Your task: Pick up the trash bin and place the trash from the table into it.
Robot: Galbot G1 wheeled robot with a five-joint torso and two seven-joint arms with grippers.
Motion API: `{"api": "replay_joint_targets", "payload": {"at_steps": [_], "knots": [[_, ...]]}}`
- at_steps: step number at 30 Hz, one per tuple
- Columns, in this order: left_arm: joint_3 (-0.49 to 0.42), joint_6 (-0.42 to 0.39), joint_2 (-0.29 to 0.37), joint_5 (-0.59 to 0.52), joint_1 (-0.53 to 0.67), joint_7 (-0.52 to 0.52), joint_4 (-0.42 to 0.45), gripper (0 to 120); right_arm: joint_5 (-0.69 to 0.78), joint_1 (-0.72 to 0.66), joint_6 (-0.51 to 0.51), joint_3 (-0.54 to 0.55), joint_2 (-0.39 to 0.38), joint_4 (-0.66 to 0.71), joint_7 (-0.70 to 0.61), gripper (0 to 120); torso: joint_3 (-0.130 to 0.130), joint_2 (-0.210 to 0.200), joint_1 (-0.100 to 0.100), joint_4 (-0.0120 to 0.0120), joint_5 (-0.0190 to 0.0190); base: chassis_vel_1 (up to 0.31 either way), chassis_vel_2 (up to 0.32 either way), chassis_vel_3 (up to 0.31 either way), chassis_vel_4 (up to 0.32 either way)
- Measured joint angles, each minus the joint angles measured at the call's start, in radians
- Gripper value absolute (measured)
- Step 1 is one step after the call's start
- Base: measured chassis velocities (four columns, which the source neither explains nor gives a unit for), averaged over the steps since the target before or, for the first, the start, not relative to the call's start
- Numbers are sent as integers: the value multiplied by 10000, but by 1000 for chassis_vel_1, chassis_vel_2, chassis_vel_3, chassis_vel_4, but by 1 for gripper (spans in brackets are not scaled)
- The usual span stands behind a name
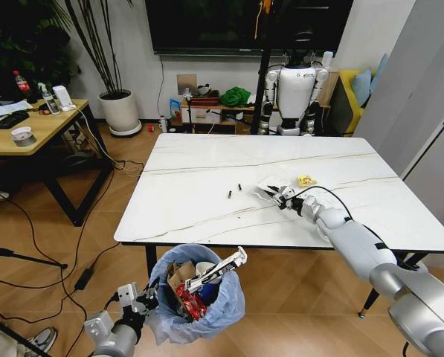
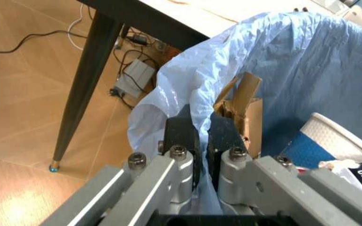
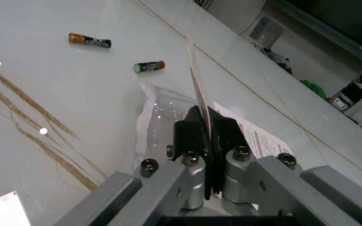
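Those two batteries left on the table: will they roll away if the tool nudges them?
Probably. The batteries are small smooth cylinders lying on their sides on the glossy table, so a sideways nudge would likely roll them. They look stiff, and may slip from a pinch.

The left gripper [image 2: 203, 141] had its jaws pinched on the bin's blue bag [image 2: 275, 61] at the rim, with torn cardboard [image 2: 247, 106] and a paper cup [image 2: 332, 141] inside.
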State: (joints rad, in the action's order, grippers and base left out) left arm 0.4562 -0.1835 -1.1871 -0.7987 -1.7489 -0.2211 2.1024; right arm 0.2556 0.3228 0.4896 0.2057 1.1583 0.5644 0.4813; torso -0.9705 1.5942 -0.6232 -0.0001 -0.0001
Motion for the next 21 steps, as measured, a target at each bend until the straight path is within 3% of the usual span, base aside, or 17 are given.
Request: {"api": "replay_joint_targets", "payload": {"at_steps": [10,14,21], "knots": [[-16,3,-8,-1,32,0,-7,0,253,70,18,-31,-106,113,37,0,-1,0,0,3,5,0,0,0,0],[-27,3,2,-8,57,1,-8,0,705,195,-37,-7,-488,626,204,0,-1,-1,-1,4,4,0,0,0,0],[-16,11,109,-154,85,12,-14,0,2020,767,-464,83,-1898,2620,395,0,0,0,0,-2,3,0,0,0,0]]}}
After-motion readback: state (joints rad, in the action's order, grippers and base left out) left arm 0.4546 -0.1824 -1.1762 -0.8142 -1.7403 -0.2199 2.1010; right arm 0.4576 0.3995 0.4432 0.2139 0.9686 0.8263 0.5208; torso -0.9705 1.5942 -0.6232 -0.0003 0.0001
